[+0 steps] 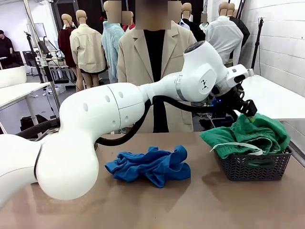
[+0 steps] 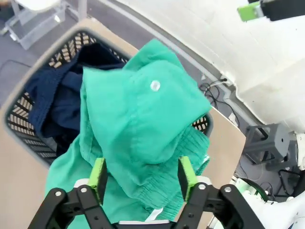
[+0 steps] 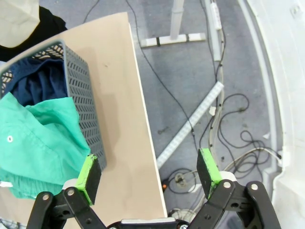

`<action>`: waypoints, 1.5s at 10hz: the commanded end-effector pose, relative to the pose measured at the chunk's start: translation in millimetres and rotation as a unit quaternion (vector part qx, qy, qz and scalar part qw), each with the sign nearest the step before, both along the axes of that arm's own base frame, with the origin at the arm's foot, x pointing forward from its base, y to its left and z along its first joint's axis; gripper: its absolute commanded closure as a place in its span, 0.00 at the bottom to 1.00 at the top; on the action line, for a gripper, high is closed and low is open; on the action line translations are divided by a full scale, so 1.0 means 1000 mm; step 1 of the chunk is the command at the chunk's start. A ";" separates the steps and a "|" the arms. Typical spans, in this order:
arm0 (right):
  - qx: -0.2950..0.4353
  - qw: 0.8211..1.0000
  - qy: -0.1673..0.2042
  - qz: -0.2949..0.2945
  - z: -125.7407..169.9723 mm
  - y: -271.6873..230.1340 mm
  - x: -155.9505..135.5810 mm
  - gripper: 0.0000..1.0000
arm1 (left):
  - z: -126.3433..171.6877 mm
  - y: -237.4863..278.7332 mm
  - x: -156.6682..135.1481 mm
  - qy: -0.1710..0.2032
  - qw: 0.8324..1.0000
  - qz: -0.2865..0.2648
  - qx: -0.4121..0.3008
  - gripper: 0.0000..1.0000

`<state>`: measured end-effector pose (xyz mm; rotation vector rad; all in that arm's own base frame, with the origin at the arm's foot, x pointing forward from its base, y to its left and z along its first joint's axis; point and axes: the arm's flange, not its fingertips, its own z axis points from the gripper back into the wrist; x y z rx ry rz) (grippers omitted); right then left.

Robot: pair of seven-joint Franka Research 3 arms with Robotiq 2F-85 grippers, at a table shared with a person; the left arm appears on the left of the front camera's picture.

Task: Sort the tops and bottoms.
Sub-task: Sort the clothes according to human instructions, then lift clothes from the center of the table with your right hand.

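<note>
Emerald green drawstring bottoms (image 1: 252, 133) lie heaped over the dark navy garment (image 2: 57, 95) in the grey mesh basket (image 1: 252, 167), one flap draped over its rim. Left gripper (image 2: 140, 174) hangs just above them, jaws parted, nothing pinched. Drop-off step, I judge. Next calls for a reach back to the crumpled royal-blue top (image 1: 150, 166), well apart on the brown table (image 1: 190, 205). Right gripper (image 3: 148, 167) gapes wide, empty.

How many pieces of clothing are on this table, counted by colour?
Emerald green garment, in the basket: 1
Dark navy garment, in the same basket: 1
Bright blue garment, loose on the table: 1
Total: 3
</note>
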<state>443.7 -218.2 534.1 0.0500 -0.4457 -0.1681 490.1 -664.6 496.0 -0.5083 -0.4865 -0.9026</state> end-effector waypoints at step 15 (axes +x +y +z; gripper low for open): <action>-0.004 1.000 0.007 -0.007 0.001 0.002 -0.001 0.00 | 0.075 0.143 -0.027 -0.144 0.948 0.269 0.089 0.00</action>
